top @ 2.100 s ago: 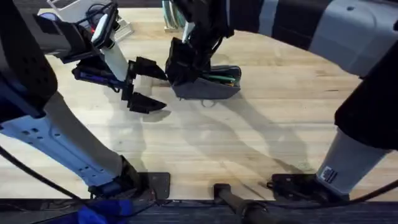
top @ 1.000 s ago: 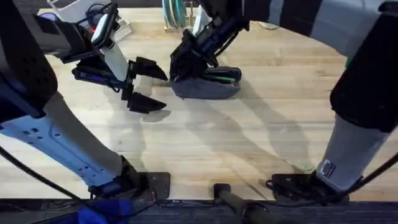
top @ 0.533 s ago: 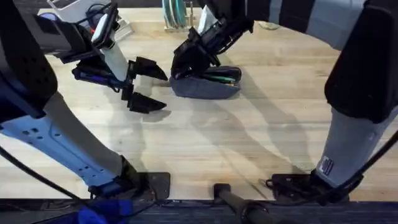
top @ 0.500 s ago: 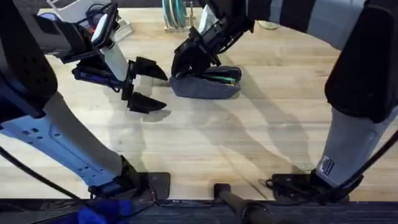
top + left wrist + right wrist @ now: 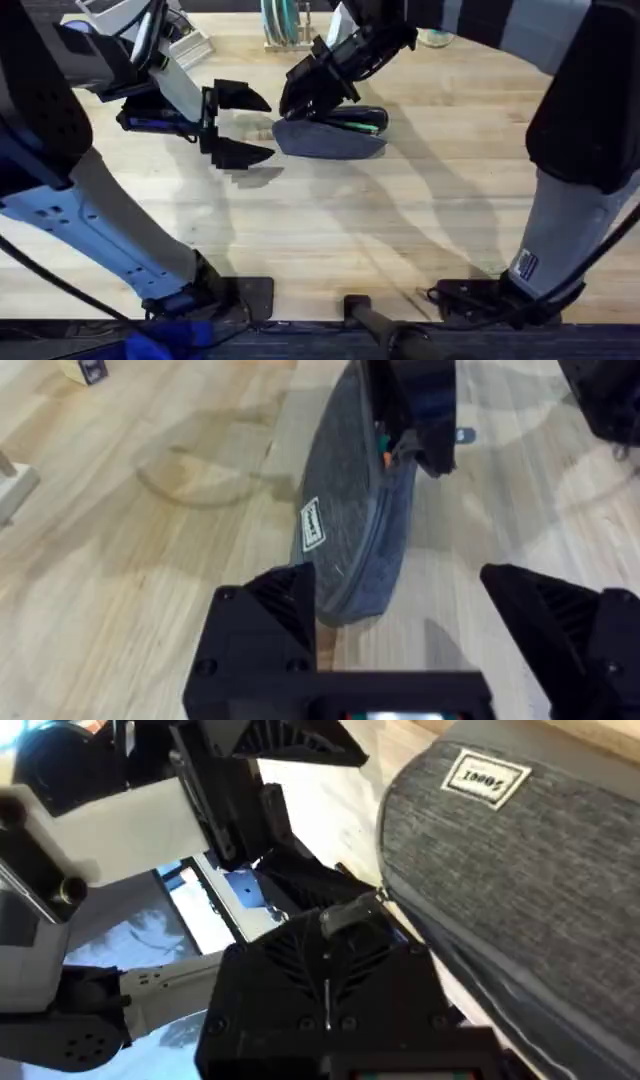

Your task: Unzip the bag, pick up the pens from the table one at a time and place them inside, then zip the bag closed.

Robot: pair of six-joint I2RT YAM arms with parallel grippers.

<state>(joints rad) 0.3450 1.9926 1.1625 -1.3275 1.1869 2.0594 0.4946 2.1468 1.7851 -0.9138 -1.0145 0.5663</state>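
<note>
Two black-fingered grippers worked at one blue-grey heathered fabric pouch [image 5: 330, 137] on the light plank-grained wooden table [image 5: 400, 220], seen from overhead. The pouch lay at the far middle of the table, a bright green pen [image 5: 352, 123] showing in its open top. The right gripper [image 5: 292, 103] sat at the pouch's left end, fingers drawn together. Compared with half a second earlier, the left gripper [image 5: 236, 125] had shifted nearer the pouch and turned, its fingers spread wide, one above the other, just beside the pouch's rounded end.

From the left wrist, the two spread fingers [image 5: 265, 620] framed the near end of the pouch [image 5: 355, 530], which bore a small white label [image 5: 313, 524]; the right gripper's black body [image 5: 415, 410] sat on the pouch's upper part.

From the right wrist, the fingers [image 5: 330, 970] were pinched closed on the metal zipper pull [image 5: 350, 915] at the pouch's [image 5: 520, 870] edge, with the left gripper [image 5: 280, 745] just beyond.
</note>
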